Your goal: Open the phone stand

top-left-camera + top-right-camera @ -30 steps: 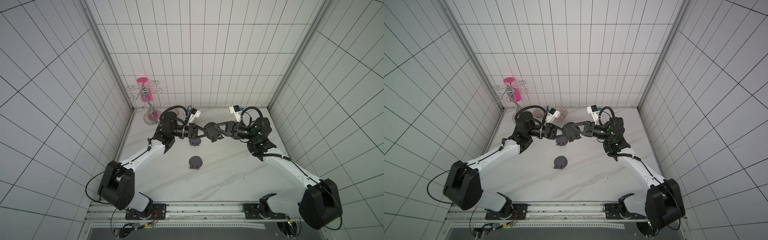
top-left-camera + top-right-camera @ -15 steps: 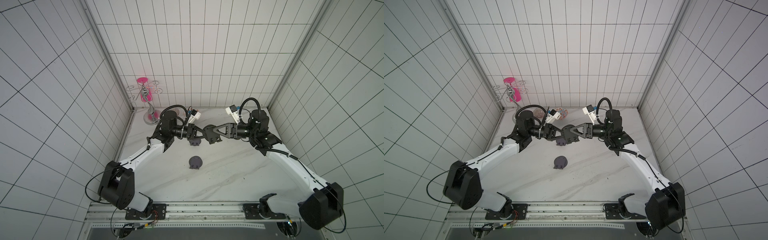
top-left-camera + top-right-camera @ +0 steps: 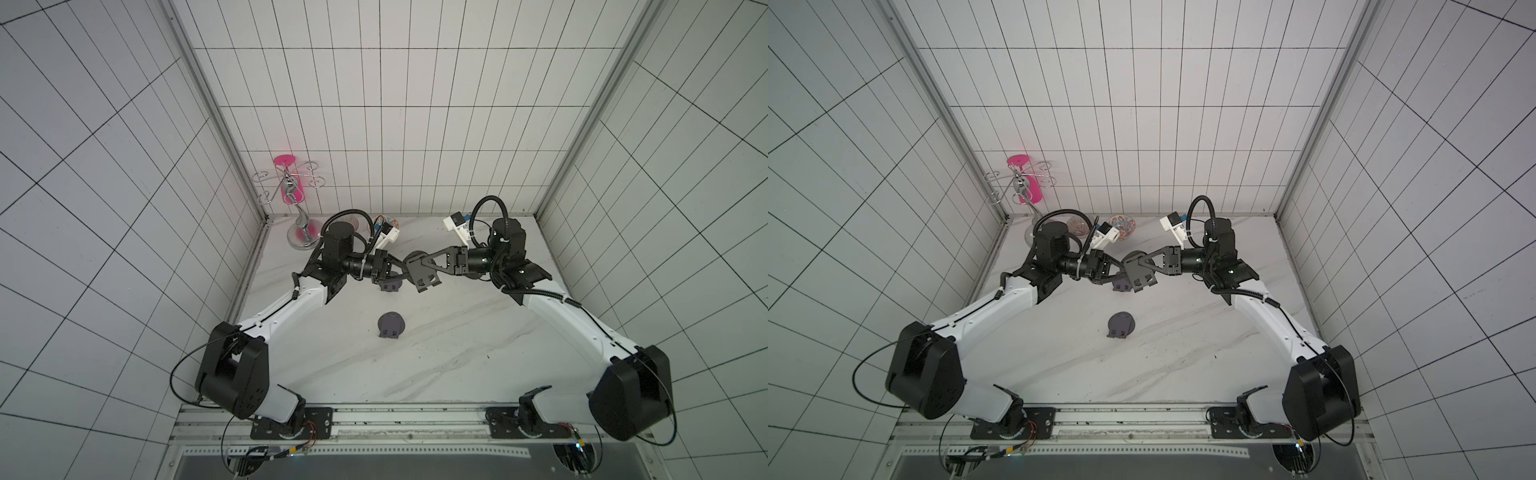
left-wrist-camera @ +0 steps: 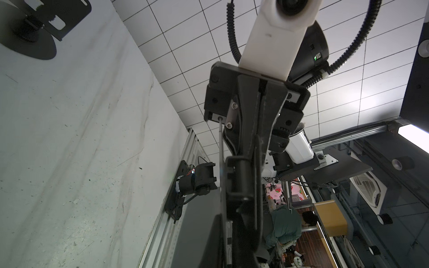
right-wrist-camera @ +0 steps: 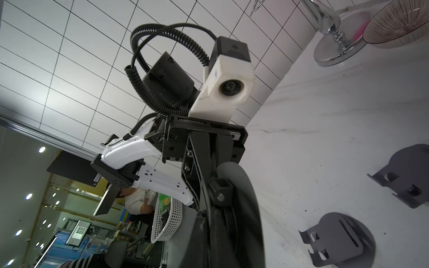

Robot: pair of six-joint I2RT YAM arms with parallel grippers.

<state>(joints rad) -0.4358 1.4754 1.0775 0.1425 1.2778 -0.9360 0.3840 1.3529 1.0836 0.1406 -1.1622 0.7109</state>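
Note:
A black phone stand (image 3: 420, 272) hangs in the air above the back of the marble table (image 3: 457, 357), held between both arms in both top views (image 3: 1139, 272). My left gripper (image 3: 404, 273) is shut on it from the left side. From the right, my right gripper (image 3: 423, 264) is shut on it too. In the left wrist view the stand (image 4: 241, 178) is edge-on between my left gripper (image 4: 233, 234) and the right one's fingers. The right wrist view shows its round base (image 5: 241, 197) clamped in my right gripper (image 5: 222, 234).
Three grey phone stands lie on the table: one (image 3: 391, 326) in the middle and one (image 3: 390, 284) under each gripper. At the back left stand a chrome rack (image 3: 302, 232) with a pink cup (image 3: 291, 195) and a patterned bowl (image 3: 1121, 226).
My right gripper stood open round the stand half a second ago and has now closed on it, its wrist shifting slightly. The left arm has kept its grip and place.

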